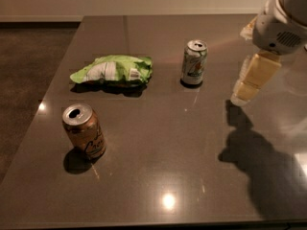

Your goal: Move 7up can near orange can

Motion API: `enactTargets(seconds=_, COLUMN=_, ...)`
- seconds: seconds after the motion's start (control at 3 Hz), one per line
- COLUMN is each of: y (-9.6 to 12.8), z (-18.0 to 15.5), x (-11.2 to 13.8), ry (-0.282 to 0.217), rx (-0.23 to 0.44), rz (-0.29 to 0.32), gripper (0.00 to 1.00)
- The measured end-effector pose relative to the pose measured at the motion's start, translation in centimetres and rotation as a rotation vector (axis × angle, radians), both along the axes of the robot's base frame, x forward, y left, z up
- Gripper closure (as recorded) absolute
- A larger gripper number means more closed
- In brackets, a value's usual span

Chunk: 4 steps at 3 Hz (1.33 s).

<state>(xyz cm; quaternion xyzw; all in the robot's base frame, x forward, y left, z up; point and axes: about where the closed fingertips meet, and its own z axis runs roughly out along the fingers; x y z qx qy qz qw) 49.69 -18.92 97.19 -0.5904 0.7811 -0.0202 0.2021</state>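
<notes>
The 7up can (194, 63), silvery-white with green markings and a dented top, stands upright at the middle back of the dark table (158, 171). The orange can (84, 131), orange-brown with dark cursive lettering, stands upright at the front left, far from the 7up can. My gripper (251, 79) hangs above the table at the right, to the right of the 7up can and apart from it, and holds nothing that I can see.
A crumpled green chip bag (115, 70) lies at the back left, between the two cans' sides of the table. The table's left edge borders a dark floor (24, 80). My arm's shadow falls on the right front.
</notes>
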Motion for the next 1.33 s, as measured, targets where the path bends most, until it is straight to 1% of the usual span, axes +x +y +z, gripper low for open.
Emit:
enactTargets(seconds=0.33, y=1.7, z=-1.2, x=4.1, ry=-0.02, rx=0.043, rz=-0.02, gripper=0.0)
enactTargets(seconds=0.67, y=3.1, z=-2.3, x=7.4, ry=-0.019, rx=0.081, rz=-0.039, gripper=0.0)
enactTargets(seconds=1.0, y=4.8, z=-3.5, x=10.1, ry=-0.005, rx=0.108, rz=-0.038, gripper=0.0)
enactTargets(seconds=1.33, y=6.1, z=-4.5, x=12.2, ry=0.024, rx=0.141, rz=-0.035, gripper=0.0)
